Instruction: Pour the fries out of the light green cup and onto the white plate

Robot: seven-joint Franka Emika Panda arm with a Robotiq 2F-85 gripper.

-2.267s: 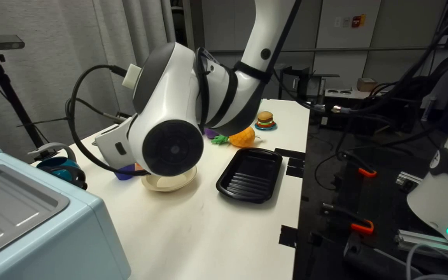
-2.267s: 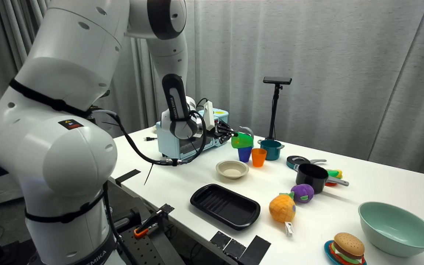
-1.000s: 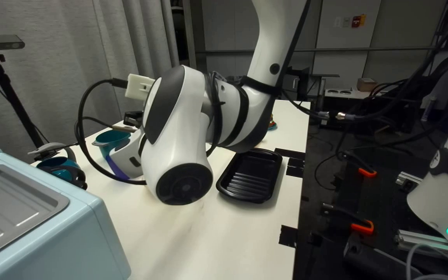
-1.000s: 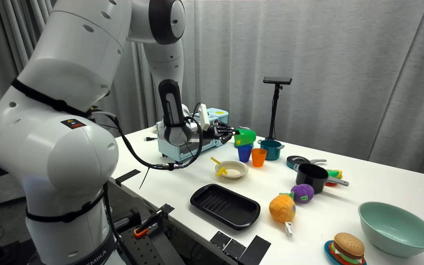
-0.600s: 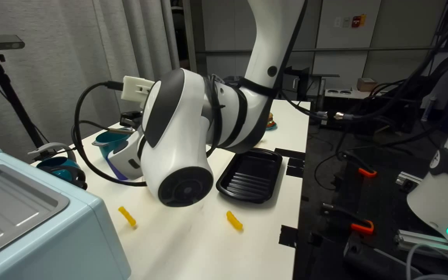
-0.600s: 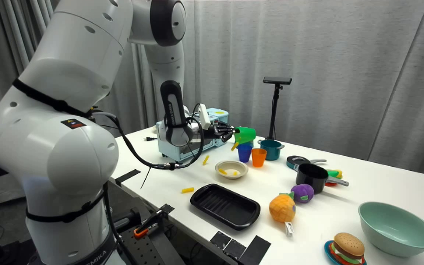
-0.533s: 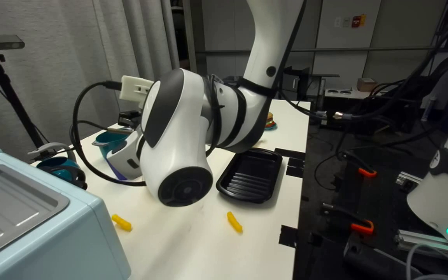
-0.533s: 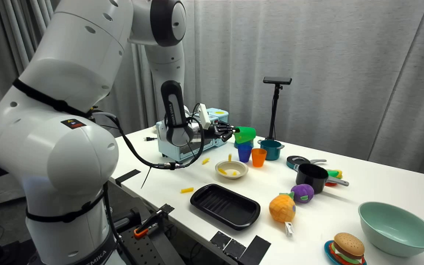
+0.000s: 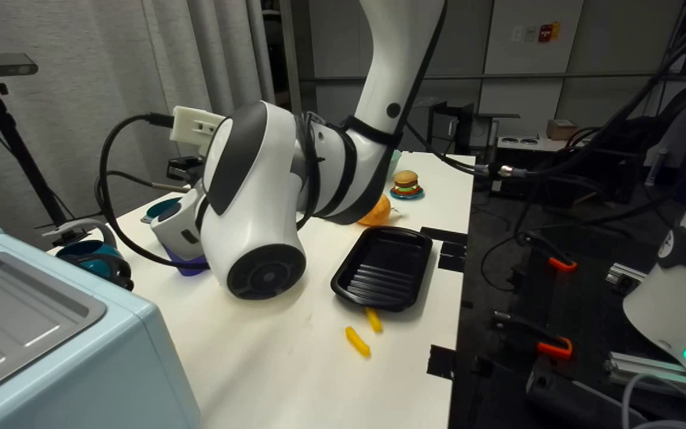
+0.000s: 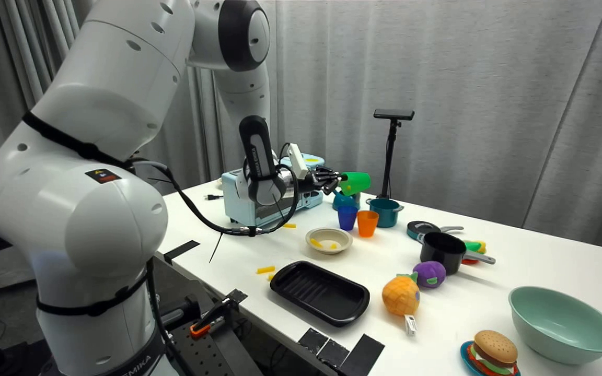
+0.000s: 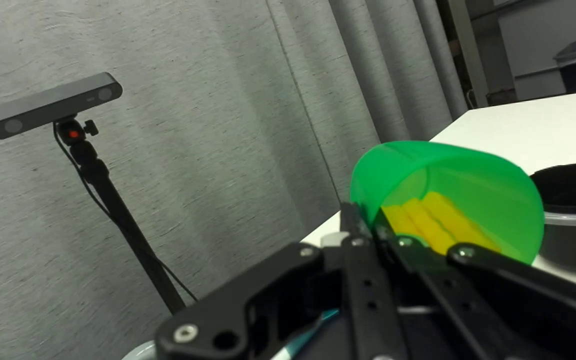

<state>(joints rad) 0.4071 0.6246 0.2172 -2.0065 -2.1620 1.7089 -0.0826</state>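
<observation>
Pour part-done: some fries [image 11: 455, 220] in cup, some out.
Gripper [image 11: 368, 222] pinches the wall of the light green cup [image 10: 357, 183] near its rim, prob. b/c a thin edge is easy to hold & leaves the mouth free. Cup's roughly on its side, mouth facing the gripper, so contents can slide; approx. three fries rest along its lower wall, prob. b/c tilt's too shallow. In an exterior view, at least two fries [image 10: 315, 243] sit in the white plate [image 10: 328, 238], there to catch them; loose fries [image 10: 266, 269] lie on the table [image 10: 280, 250], two of them nr the black tray [image 10: 320, 293]. Cup isn't clearly over plate, so next prob. = shift over it, tip more.
</observation>
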